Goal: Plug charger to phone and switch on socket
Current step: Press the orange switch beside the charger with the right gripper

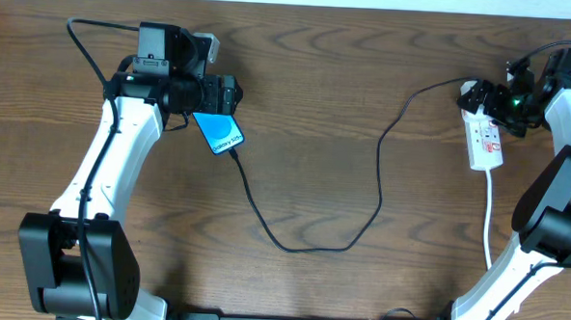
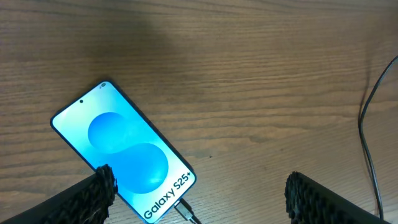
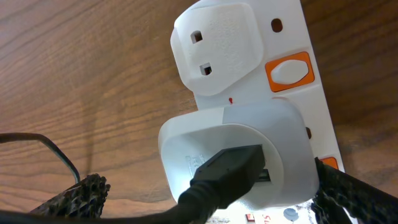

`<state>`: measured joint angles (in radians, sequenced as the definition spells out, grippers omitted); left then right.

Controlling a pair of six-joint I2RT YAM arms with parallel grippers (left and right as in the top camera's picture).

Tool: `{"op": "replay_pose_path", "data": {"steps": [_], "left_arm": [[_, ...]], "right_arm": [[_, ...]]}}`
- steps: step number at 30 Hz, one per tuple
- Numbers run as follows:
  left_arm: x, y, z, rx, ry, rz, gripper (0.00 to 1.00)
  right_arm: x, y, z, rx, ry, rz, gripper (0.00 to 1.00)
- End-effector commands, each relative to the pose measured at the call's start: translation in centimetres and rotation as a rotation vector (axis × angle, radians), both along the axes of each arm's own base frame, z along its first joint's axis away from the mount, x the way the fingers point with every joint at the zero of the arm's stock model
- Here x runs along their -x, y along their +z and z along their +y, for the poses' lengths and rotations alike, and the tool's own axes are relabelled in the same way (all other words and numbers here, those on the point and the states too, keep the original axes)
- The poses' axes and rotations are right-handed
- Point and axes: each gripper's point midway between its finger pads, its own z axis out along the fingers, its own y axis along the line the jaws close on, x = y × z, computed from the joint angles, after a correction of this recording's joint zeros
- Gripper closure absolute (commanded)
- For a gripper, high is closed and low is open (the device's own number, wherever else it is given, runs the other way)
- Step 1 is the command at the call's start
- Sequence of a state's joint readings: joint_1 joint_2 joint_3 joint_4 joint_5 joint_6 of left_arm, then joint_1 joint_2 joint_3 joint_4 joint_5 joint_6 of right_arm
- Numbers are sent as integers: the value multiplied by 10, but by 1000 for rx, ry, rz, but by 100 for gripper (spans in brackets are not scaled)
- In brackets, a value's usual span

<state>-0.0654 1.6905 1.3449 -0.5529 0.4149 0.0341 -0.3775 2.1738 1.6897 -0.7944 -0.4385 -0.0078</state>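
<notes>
The phone (image 1: 219, 132) lies flat on the wooden table, its blue screen (image 2: 122, 147) lit and reading "Galaxy S25+". The charger's plug tip (image 2: 185, 211) sits in the phone's bottom edge. Its black cable (image 1: 301, 248) loops across the table to a white adapter (image 3: 239, 140) seated in the socket (image 1: 486, 145). My left gripper (image 2: 202, 182) hovers open over the phone, gripping nothing. My right gripper (image 3: 211, 186) stands open astride the adapter, one finger on each side. An orange-framed switch (image 3: 289, 70) shows on the socket beside an empty outlet.
The socket's white lead (image 1: 488, 222) runs toward the front edge beside the right arm. A stretch of black cable (image 2: 368, 130) crosses the right side of the left wrist view. Bare wood lies between the two arms.
</notes>
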Motion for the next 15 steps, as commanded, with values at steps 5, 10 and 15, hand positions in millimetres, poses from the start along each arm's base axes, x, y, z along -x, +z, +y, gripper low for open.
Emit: {"op": "replay_pose_path", "data": {"steps": [5,10,15], "left_arm": [[1,7,2,-12,-6,-22,11],[1,7,2,-12,-6,-22,11],[1,7,2,-12,-6,-22,11]], "right_arm": [[-4,8,35,-104,49,-7,1],[-5,7,44,-108,61,-1,1],[-6,6,53,-106,69,9,1]]}}
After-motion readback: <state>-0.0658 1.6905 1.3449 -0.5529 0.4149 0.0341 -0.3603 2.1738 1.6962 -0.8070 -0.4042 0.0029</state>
